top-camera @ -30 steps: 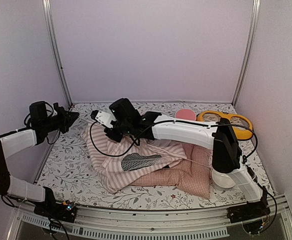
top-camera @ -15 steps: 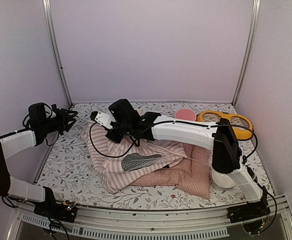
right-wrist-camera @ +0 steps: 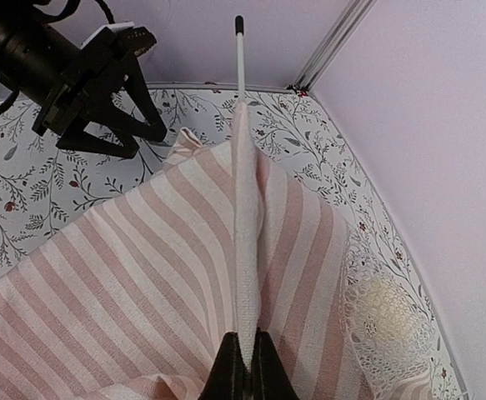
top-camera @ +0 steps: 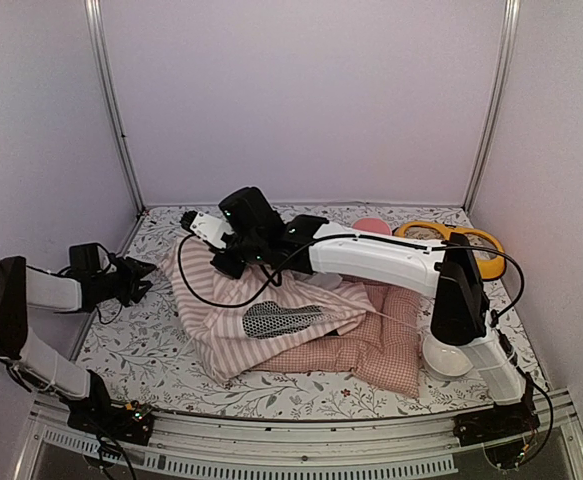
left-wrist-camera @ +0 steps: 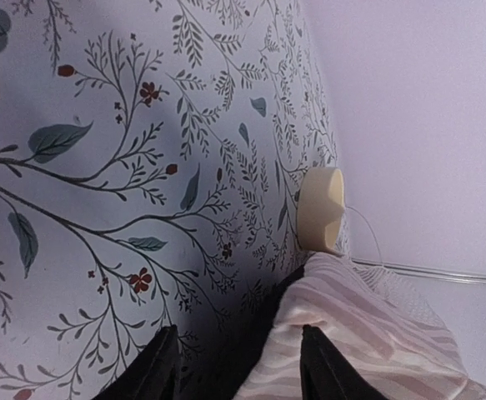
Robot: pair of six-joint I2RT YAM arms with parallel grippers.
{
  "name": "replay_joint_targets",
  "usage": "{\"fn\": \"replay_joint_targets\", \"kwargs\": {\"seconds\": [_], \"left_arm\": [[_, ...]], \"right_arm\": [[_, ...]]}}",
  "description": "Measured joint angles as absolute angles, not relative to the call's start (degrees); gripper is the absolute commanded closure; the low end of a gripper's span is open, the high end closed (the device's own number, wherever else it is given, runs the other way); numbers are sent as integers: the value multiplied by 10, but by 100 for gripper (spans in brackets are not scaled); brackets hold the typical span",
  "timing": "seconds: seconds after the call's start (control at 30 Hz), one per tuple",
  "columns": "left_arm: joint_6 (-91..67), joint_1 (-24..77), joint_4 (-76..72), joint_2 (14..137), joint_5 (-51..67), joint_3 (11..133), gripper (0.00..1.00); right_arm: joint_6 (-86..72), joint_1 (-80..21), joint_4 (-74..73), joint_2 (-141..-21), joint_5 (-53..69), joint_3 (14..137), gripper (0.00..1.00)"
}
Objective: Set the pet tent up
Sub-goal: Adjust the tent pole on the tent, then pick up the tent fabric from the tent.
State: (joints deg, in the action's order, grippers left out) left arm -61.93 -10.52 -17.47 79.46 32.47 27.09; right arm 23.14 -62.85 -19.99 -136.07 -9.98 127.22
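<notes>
The pet tent lies collapsed mid-table, pink-and-white striped, with its oval black mesh window facing up. My right gripper reaches across to the tent's back left. In the right wrist view it is shut on the white pole sleeve, and a thin white pole sticks out beyond it. My left gripper is low at the tent's left edge and open. In the left wrist view it has striped fabric by its right finger, and it also shows in the right wrist view.
A pink checked cushion lies under the tent's right side. A pink bowl and a yellow-orange ring toy sit at the back right, a white bowl at the front right. A cream round knob sits by the fabric.
My left arm has dropped from high at the left wall to table level, and its gripper now sits by the tent's left edge. My right gripper has lifted the sleeve slightly back.
</notes>
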Motion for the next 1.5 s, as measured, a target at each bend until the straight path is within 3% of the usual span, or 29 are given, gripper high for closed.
{"fn": "replay_joint_targets", "kwargs": {"seconds": [0.5, 1.07, 1.5], "left_arm": [[-662, -65, -372, 870, 347, 214, 51], [-670, -64, -380, 800, 328, 178, 50], [-705, -63, -541, 925, 356, 181, 51]], "right_arm": [[229, -630, -203, -1353, -100, 1272, 100], [224, -630, -205, -1353, -99, 1272, 100], [222, -632, -206, -1353, -99, 1272, 100]]}}
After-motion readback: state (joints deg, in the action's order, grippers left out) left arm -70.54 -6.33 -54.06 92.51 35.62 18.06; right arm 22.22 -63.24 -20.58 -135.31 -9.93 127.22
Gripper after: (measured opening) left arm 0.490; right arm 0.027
